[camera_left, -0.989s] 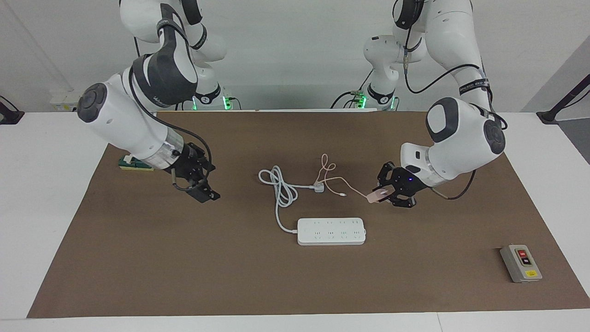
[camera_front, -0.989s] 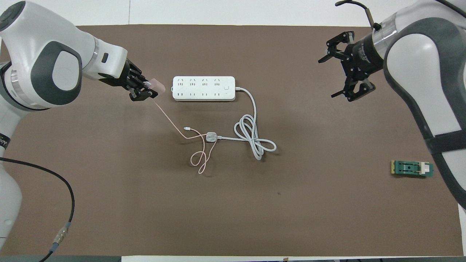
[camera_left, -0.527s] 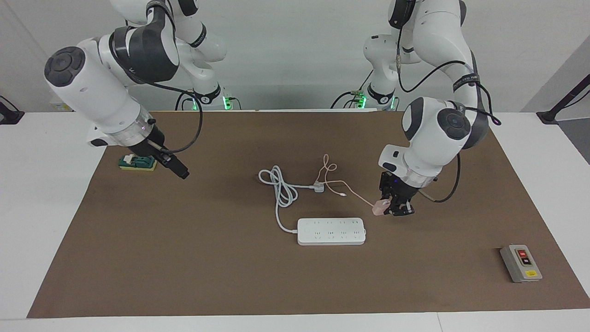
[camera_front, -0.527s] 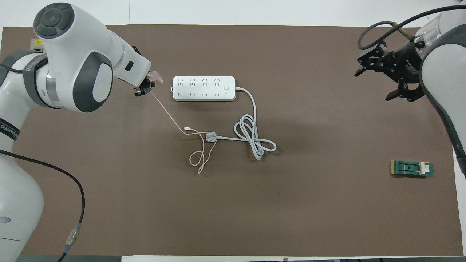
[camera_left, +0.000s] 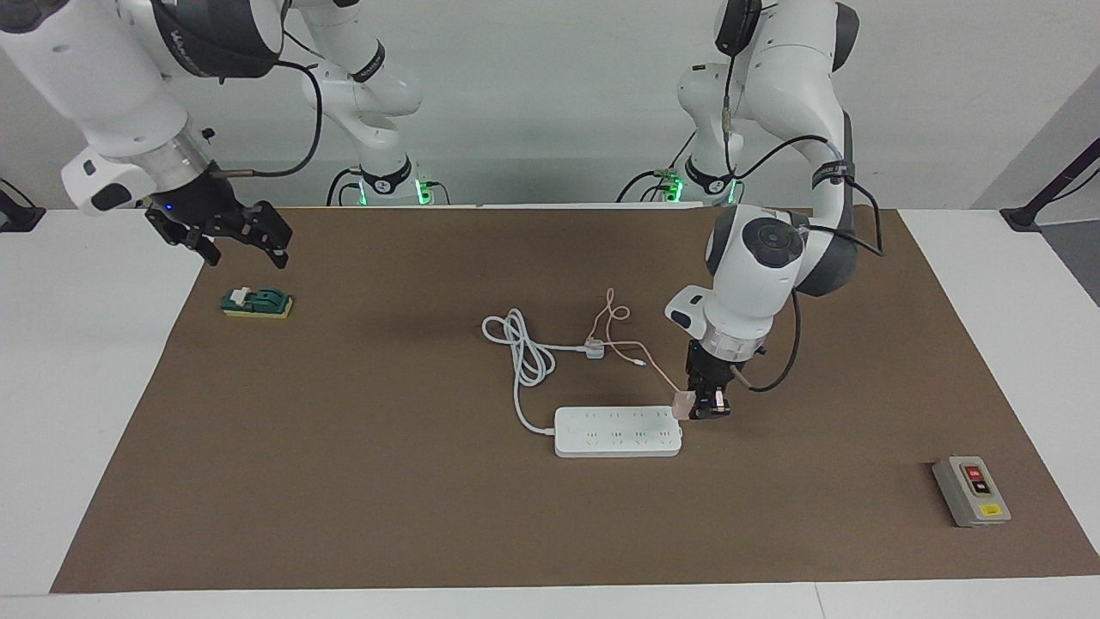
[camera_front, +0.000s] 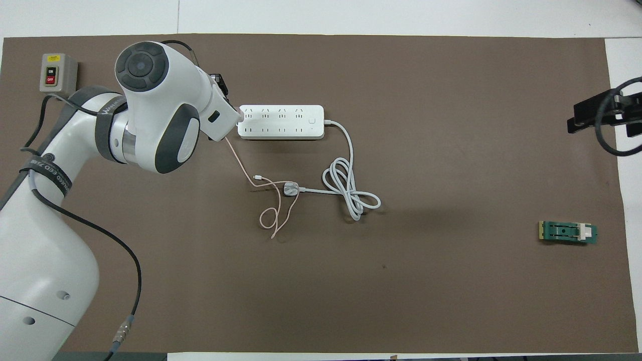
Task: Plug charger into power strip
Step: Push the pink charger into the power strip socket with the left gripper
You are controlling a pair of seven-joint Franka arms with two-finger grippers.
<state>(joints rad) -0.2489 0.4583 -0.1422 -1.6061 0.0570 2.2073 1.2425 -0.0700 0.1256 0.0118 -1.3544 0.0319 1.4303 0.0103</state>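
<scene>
So here's where I'm at: my left gripper is clamped on the small pale pink cube charger, holding it right at the end of the long flat white power strip that points toward my left arm's side of the table. The cube sits just at the strip's top corner, not over any socket yet as far as I can tell.

What worries me: I can't see the prongs at all, so I have no idea if they point down squarely. If the cube is tilted in my grip, the prongs will hit plastic between the holes and just shove the strip along the brown mat, since nothing pins it down.

My right gripper hangs wide open near the mat's right edge, away from the green block, so it's not bracing anything.

Also the thin pink cable trails back over the white three-pin plug. If it snags there, it could drag the charger sideways in my fingers.

The grey button box is well out of the way.
</scene>
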